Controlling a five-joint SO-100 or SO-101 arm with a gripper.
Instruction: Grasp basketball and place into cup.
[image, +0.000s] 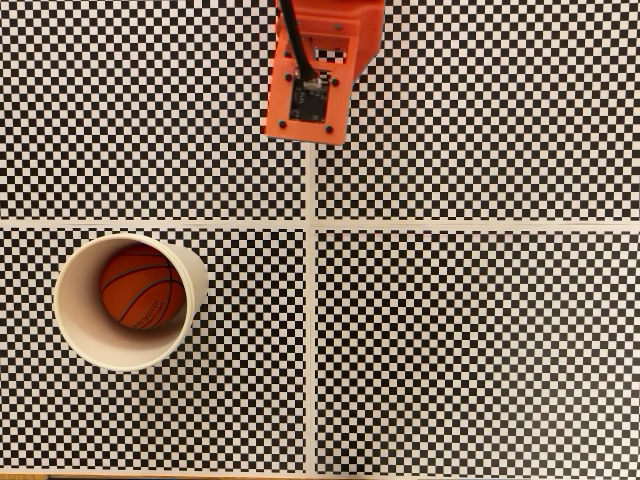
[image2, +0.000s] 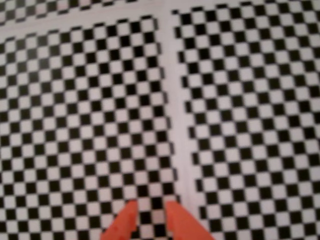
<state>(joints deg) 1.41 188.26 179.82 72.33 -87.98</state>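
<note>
In the fixed view the basketball (image: 141, 288), orange-red with black seams, lies inside the cream-white cup (image: 75, 330), which stands upright at the lower left of the checkered mat. The orange arm (image: 310, 90) hangs over the top centre of the mat, well away from the cup. In the wrist view my gripper (image2: 150, 205) enters from the bottom edge. Its two orange fingertips (image2: 127, 220) stand a narrow gap apart with nothing between them, above the bare checkered mat.
White tape lines (image: 311, 300) split the black-and-white checkered mat (image: 470, 340) into four panels. A black cable (image: 297, 45) runs down the arm. The right half of the mat is bare.
</note>
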